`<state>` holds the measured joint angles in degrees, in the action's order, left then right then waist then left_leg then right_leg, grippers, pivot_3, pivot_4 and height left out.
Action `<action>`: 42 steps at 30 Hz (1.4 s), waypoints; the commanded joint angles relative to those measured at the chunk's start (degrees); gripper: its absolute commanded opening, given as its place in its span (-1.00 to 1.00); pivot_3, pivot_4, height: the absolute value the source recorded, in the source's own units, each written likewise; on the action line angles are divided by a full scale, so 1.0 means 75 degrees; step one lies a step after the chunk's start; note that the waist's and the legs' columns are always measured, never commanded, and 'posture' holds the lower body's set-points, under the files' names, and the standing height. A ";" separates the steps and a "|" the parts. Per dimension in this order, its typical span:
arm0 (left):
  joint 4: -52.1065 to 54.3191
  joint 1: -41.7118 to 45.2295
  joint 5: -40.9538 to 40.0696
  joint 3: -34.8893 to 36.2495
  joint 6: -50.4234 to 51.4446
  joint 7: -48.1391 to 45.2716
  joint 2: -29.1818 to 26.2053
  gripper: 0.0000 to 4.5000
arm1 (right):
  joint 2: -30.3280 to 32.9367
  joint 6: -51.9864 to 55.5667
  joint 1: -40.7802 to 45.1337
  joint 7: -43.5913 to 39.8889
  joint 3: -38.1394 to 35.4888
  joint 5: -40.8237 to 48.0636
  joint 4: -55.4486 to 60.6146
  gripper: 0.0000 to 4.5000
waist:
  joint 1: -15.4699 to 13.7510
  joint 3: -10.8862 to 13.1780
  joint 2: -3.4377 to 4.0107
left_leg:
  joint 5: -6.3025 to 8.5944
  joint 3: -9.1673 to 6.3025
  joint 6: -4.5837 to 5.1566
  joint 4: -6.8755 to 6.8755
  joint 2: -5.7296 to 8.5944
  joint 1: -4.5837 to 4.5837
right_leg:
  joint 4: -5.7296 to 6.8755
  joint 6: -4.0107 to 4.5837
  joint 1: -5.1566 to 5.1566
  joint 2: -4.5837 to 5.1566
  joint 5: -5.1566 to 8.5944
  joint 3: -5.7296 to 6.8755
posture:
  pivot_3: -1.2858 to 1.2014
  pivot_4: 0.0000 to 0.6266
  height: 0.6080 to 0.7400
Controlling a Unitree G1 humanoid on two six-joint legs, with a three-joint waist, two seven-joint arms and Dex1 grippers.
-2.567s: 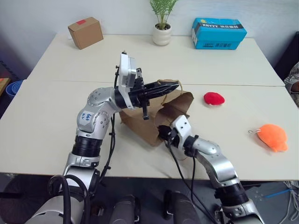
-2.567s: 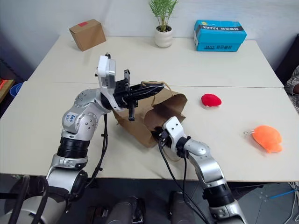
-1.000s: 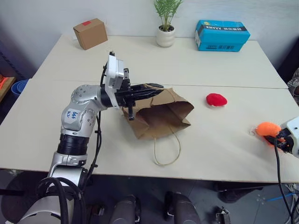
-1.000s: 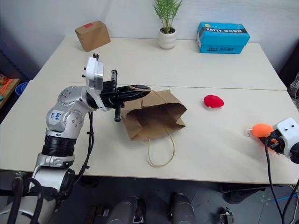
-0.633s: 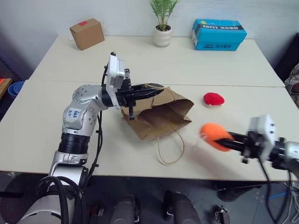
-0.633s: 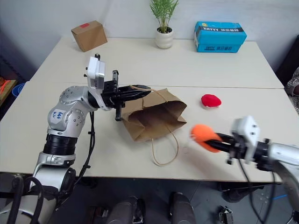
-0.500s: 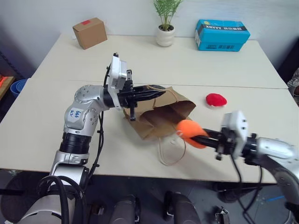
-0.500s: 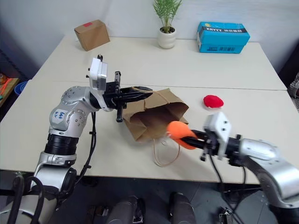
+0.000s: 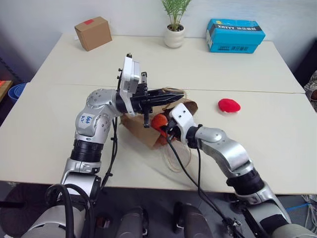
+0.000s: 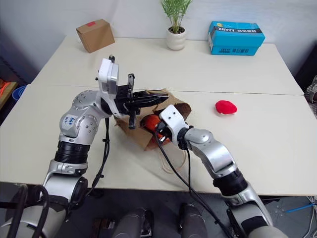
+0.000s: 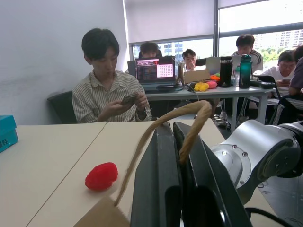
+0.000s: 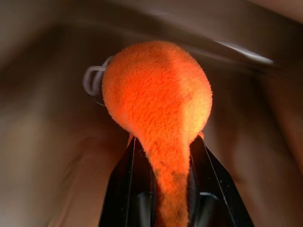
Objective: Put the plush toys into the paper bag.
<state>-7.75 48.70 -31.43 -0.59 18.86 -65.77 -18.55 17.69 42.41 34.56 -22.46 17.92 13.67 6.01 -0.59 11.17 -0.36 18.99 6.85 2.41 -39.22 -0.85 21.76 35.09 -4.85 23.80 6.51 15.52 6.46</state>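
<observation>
The brown paper bag (image 9: 142, 134) lies on the table with its mouth lifted. My left gripper (image 9: 173, 95) is shut on the bag's upper cord handle (image 11: 189, 125) and holds the mouth open. My right gripper (image 12: 165, 142) is shut on the orange plush toy (image 12: 156, 94) and has it inside the bag's mouth, brown paper all around it. From the head, the orange plush toy (image 9: 159, 121) shows just under the left gripper's fingers. The red plush toy (image 9: 229, 105) lies on the table right of the bag, apart from both grippers.
The bag's second handle (image 9: 178, 159) loops loose on the table towards the front edge. At the back stand a cardboard box (image 9: 92, 33), a potted plant (image 9: 173, 35) and a blue box (image 9: 235, 35). Several seated people (image 11: 111, 92) show beyond the table.
My right arm has swung left from the table's right edge, carrying the orange plush toy into the bag's mouth. My left gripper has kept its hold on the handle.
</observation>
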 commanded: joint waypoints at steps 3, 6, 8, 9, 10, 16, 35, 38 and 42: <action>-0.0029 -0.0003 -0.0095 0.0226 -0.0193 0.0016 -0.0010 -1.00 | 0.0119 -0.0544 -0.0426 -0.0550 -0.0566 0.0242 0.0832 -0.15 | 0.0036 0.0000 0.0000 | 0.0000 -0.0003 0.0000 0.0002 0.0000 0.0002 | -0.0003 0.0000 0.0000 0.0000 0.0000 0.0002 | 0.03 -0.52 1.00; -0.0102 -0.0046 -0.0033 0.0299 -0.0279 0.0030 -0.0075 -1.00 | 0.0453 -0.1280 -0.0971 -0.1071 -0.1228 0.0548 0.1554 0.35 | 0.0073 0.0000 0.0000 | 0.0000 -0.0005 0.0000 0.0002 0.0001 0.0005 | -0.0003 -0.0002 0.0000 0.0000 -0.0001 0.0005 | 0.03 -0.52 1.00; -0.0141 -0.0067 -0.0002 0.0340 -0.0330 0.0044 -0.0119 -1.00 | 0.0844 -0.1556 -0.1583 -0.1667 -0.1820 0.1049 0.2138 0.71 | 0.0077 0.0000 0.0000 | 0.0001 -0.0007 0.0001 0.0002 0.0001 0.0007 | -0.0006 -0.0002 0.0000 -0.0001 -0.0001 0.0005 | 0.03 -0.52 1.00; -0.0153 -0.0073 0.0008 0.0358 -0.0344 0.0053 -0.0140 -1.00 | 0.1038 -0.1617 -0.1915 -0.1936 -0.2137 0.1326 0.2414 0.83 | 0.0067 0.0000 -0.0001 | 0.0001 -0.0010 0.0001 0.0002 0.0001 0.0007 | -0.0006 -0.0003 0.0000 -0.0002 -0.0001 0.0006 | 0.03 -0.52 1.00; -0.0154 -0.0084 0.0018 0.0369 -0.0358 0.0055 -0.0154 -1.00 | 0.1208 -0.1659 -0.2222 -0.2153 -0.2420 0.1569 0.2646 0.98 | 0.0045 0.0000 -0.0001 | 0.0001 -0.0013 0.0001 0.0002 0.0001 0.0010 | -0.0009 -0.0003 0.0000 -0.0001 -0.0001 0.0009 | 0.03 -0.52 1.00; -0.0130 -0.0130 0.0014 0.0422 -0.0404 0.0045 -0.0291 -1.00 | 0.1915 -0.2327 -0.4685 -0.2931 -0.4911 0.2739 0.3513 0.98 | -0.0010 0.0000 -0.0001 | 0.0004 -0.0008 0.0008 0.0002 0.0003 0.0012 | -0.0017 -0.0014 -0.0002 -0.0004 -0.0008 0.0013 | 0.03 -0.52 1.00; -0.0122 0.0041 -0.0174 0.0516 -0.0079 0.0084 -0.0475 -1.00 | 0.2287 -0.4403 -0.5816 -0.2423 -0.6288 0.1152 0.0995 0.98 | 0.0197 0.0000 -0.0001 | 0.0016 0.0046 0.0007 0.0010 -0.0004 -0.0077 | -0.0009 -0.0009 -0.0037 0.0014 -0.0006 -0.0065 | 0.03 -0.52 1.00; -0.0210 0.0076 -0.0161 0.0599 -0.0079 0.0149 -0.0464 -1.00 | 0.2731 -0.3542 -0.3770 -0.2085 -0.5226 0.0620 0.0092 0.98 | 0.0276 0.0001 0.0002 | 0.0006 0.0040 -0.0003 0.0006 -0.0005 -0.0083 | 0.0001 -0.0005 -0.0032 0.0023 -0.0003 -0.0066 | 0.03 -0.52 1.00; -0.0354 0.0142 -0.0262 0.0817 -0.0086 0.0360 -0.0387 -1.00 | 0.2859 -0.3150 -0.1197 -0.2024 -0.3919 -0.0211 -0.2144 0.98 | 0.0249 0.0002 0.0001 | -0.0004 0.0013 -0.0030 0.0015 -0.0017 -0.0065 | 0.0046 0.0027 -0.0016 0.0017 0.0015 -0.0046 | 0.03 -0.52 1.00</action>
<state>-10.81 48.58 -31.84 3.81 18.58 -63.90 -21.36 38.67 17.97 23.16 -38.22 -13.33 14.37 -5.35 1.28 11.18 -0.36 18.97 6.96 2.17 -39.13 -0.99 21.33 35.46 -4.63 23.72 6.61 15.64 6.15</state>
